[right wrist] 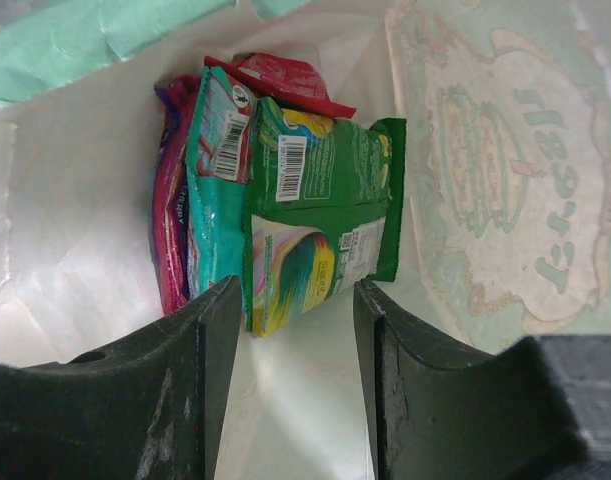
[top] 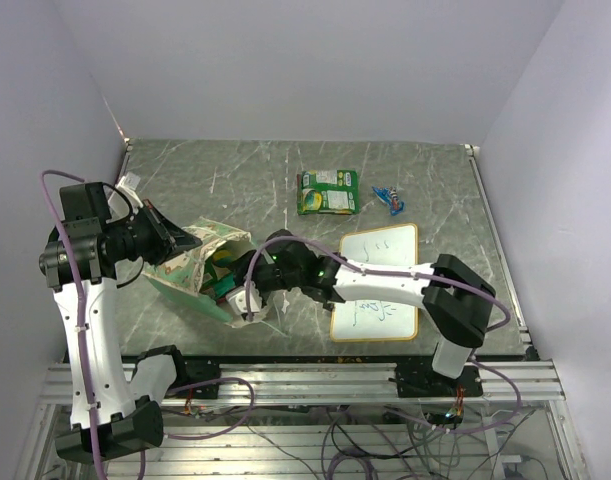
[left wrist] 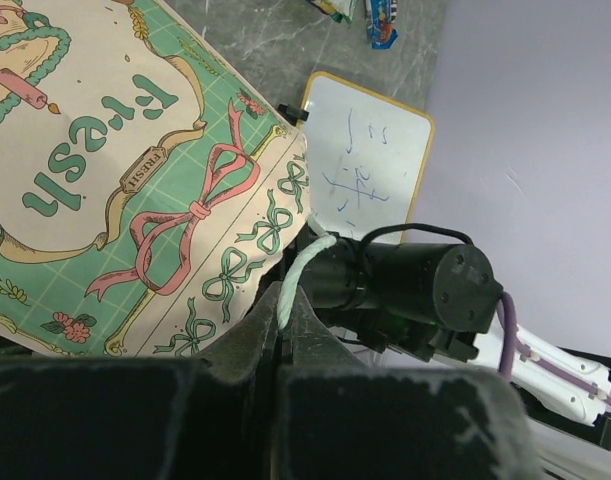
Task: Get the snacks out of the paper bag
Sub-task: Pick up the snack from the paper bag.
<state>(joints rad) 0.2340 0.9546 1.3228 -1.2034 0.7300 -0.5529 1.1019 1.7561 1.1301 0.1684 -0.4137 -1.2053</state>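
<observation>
The paper bag (top: 190,268) lies tilted at the left, its mouth facing right. My left gripper (top: 177,240) is shut on its white string handle (left wrist: 297,272), holding the bag (left wrist: 135,190) up. My right gripper (top: 241,286) is open inside the bag's mouth. In the right wrist view the open fingers (right wrist: 210,330) stand just short of a green snack packet (right wrist: 320,215), with teal (right wrist: 213,190), purple (right wrist: 170,210) and red (right wrist: 280,78) packets behind it. Another green packet (top: 328,191) and a blue candy (top: 388,197) lie on the table outside the bag.
A whiteboard (top: 377,282) lies right of the bag under my right arm; it also shows in the left wrist view (left wrist: 365,165). The grey marbled table (top: 255,170) is walled at the back and both sides.
</observation>
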